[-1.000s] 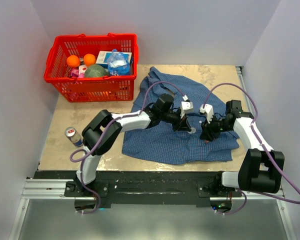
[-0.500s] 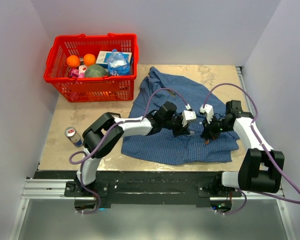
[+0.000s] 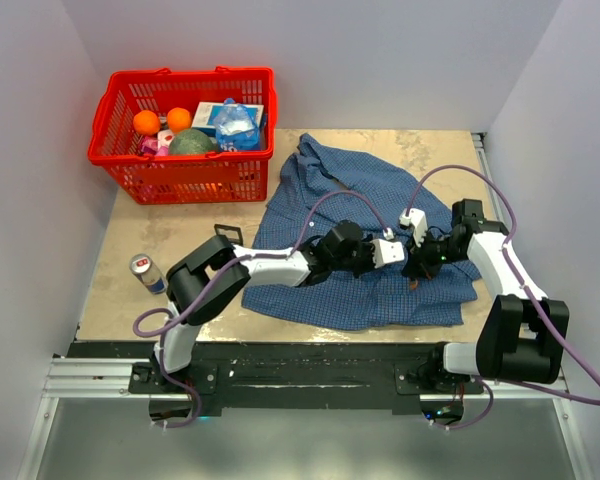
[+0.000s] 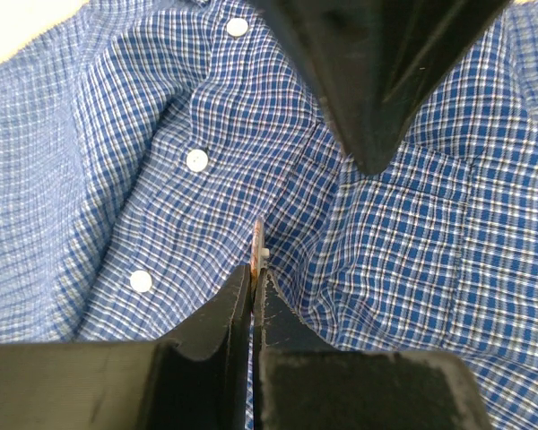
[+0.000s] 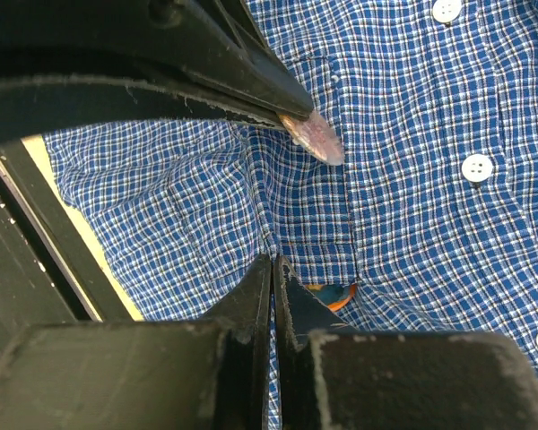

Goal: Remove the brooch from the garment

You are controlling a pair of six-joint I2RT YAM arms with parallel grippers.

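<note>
The left pincer (image 4: 253, 279) is clamped on the brooch (image 5: 316, 140), a thin reddish-brown disc held by its rim at the very tips, just above the shirt (image 4: 108, 152). The right pincer (image 5: 272, 265) is also together. Creases running into its tips suggest it has nipped a fold of cloth by the pocket, close beside the left one.

To pull well, the right pincer should hold the cloth down while the left draws the brooch slowly and straight away from it. The hold is slight, and a jerk could slip it or tear the weave. Whether the pin is free of the cloth cannot be told.

A second ago the left pincer was further from the right one, whose jaws were then apart.
</note>
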